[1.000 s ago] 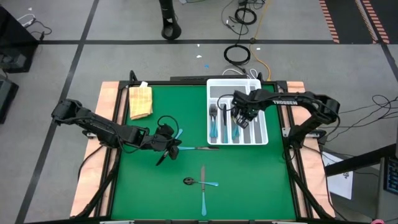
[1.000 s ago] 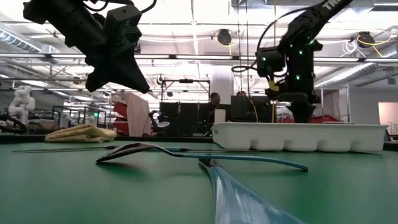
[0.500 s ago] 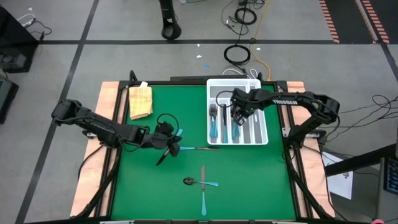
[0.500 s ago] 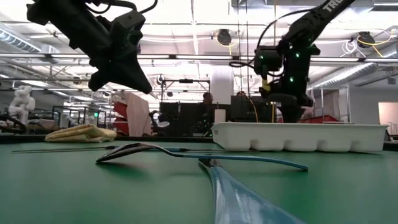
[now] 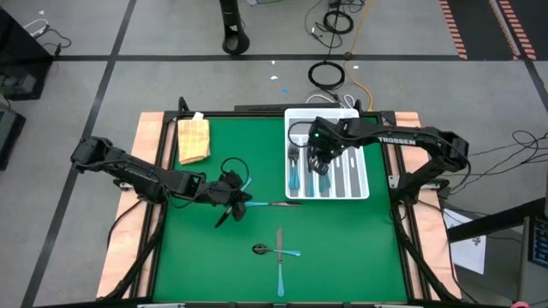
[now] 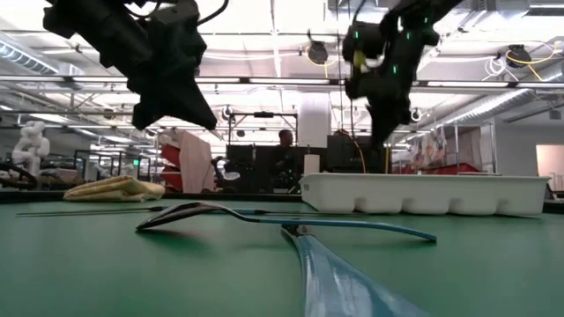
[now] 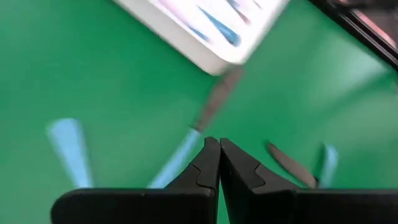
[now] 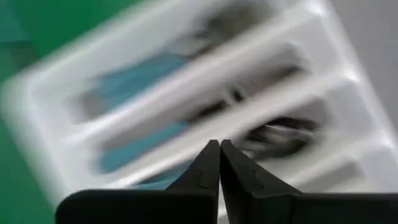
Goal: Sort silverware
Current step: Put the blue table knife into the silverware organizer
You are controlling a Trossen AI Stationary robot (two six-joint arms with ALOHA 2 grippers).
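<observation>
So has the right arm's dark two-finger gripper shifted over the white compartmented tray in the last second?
Yes. In the high view the right gripper has slid from the white compartmented tray's middle slots toward its left-hand compartments; its fingers are shut.

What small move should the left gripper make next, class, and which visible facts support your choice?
Probably open and lower onto the knife lying on the mat just beside it. The left gripper is shut and empty above the table, while the right gripper, also shut, is over the white tray. A spoon and another piece also wait unsorted.

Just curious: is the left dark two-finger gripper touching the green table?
Apart. The low view shows the left gripper hanging well above the green table, room background between.
</observation>
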